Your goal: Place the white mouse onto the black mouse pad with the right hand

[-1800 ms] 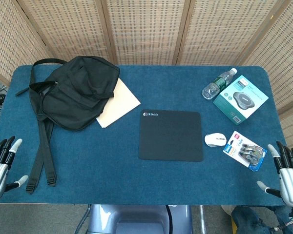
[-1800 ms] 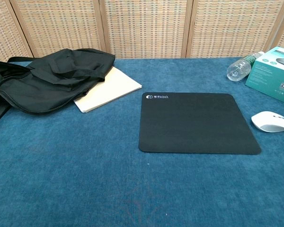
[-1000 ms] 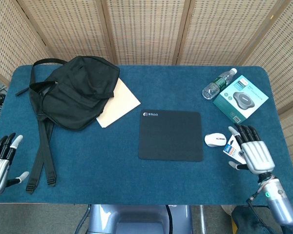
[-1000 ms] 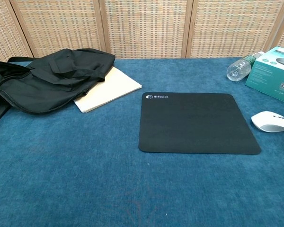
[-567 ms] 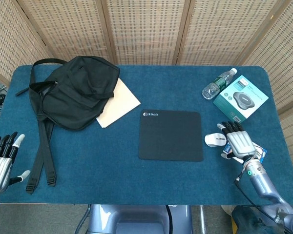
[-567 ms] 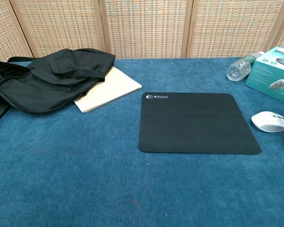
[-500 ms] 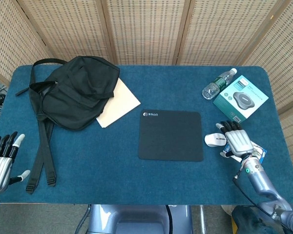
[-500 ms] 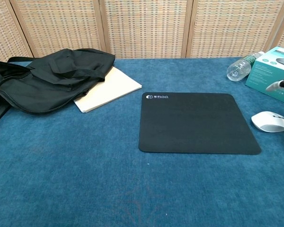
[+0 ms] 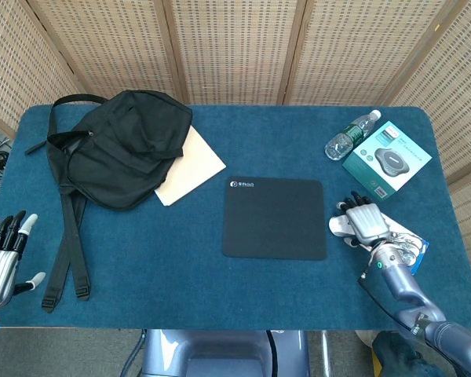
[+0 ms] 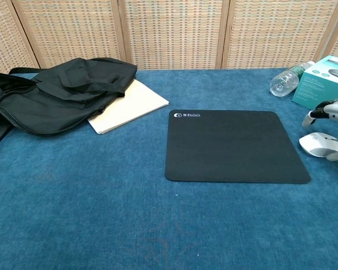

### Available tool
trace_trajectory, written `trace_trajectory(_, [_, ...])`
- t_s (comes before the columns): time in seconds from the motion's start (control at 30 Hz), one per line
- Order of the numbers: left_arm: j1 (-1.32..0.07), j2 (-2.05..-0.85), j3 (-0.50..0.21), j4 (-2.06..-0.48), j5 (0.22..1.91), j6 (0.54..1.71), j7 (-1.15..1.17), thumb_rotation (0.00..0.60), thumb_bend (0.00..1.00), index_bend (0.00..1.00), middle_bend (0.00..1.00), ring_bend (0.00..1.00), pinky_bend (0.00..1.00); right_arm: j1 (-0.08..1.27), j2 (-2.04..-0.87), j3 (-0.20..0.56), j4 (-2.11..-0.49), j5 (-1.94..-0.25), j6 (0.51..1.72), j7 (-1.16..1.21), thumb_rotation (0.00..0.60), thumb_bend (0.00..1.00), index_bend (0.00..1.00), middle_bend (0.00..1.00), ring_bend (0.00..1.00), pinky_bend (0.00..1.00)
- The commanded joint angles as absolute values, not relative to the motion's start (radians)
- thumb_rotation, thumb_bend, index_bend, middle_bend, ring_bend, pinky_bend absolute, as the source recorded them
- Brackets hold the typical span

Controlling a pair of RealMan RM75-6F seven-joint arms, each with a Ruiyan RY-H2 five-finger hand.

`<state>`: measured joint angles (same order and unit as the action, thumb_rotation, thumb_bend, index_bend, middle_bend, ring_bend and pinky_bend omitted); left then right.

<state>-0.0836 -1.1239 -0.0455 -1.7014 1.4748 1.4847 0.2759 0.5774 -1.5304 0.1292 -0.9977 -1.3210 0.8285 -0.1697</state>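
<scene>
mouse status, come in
Right hand over the mouse, fingers spread, no grip seen. Left hand open at table edge. Mouse on cloth right of the pad. Path to pad clear.

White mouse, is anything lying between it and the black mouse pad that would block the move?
Nothing visible does. The white mouse sits just off the right edge of the black mouse pad, with only bare blue tablecloth between them. The right hand is over the mouse; the boxes and bottle lie off that path.

Mouse [image 10: 321, 144] right of pad [image 10: 235, 147]; right hand [image 9: 366, 221] seemingly over it.
</scene>
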Motion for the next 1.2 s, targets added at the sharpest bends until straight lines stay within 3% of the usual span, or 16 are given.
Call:
trace_trajectory(0.03, [-0.084,-1.122,-0.046,-1.701,1.473,1.485,0.272,0.6,0.01,0.0,0.0,0.0,0.0,0.581,-1.552,0.121,-0.971,-1.326,0.846,-0.187,0.6,0.29,0.32,0.32,0.18,0.25])
trace_trajectory(0.17, [-0.085,-1.121,-0.046,-1.702,1.471,1.484,0.27,0.6,0.01,0.0,0.0,0.0,0.0,0.582,-1.567,0.11,-0.944,-1.346,0.867,-0.182,0.6,0.37,0.43,0.45,0.31,0.34])
trace_trajectory(0.27, [-0.084,-1.119,-0.047,-1.703,1.469,1.485,0.267,0.6,0.01,0.0,0.0,0.0,0.0,0.581,-1.565,0.097,-0.936,-1.379,0.902,-0.166,0.6,0.39,0.47,0.49,0.34,0.35])
trace_trajectory(0.6, [-0.091,-1.112,-0.053,-1.705,1.454,1.475,0.256,0.6,0.01,0.0,0.0,0.0,0.0,0.654,-1.442,0.019,-1.046,-1.651,1.058,-0.011,0.6,0.5,0.47,0.5,0.36,0.38])
trace_trajectory(0.83, [-0.097,-1.112,-0.058,-1.705,1.443,1.468,0.255,0.6,0.01,0.0,0.0,0.0,0.0,0.807,-1.412,-0.029,-1.043,-1.883,1.121,0.012,0.6,0.67,0.47,0.5,0.38,0.4])
trace_trajectory(1.2, [-0.103,-1.107,-0.083,-1.698,1.386,1.455,0.237,0.6,0.01,0.0,0.0,0.0,0.0,1.043,-1.511,-0.135,-0.82,-2.145,1.166,0.118,0.6,0.83,0.48,0.5,0.38,0.46])
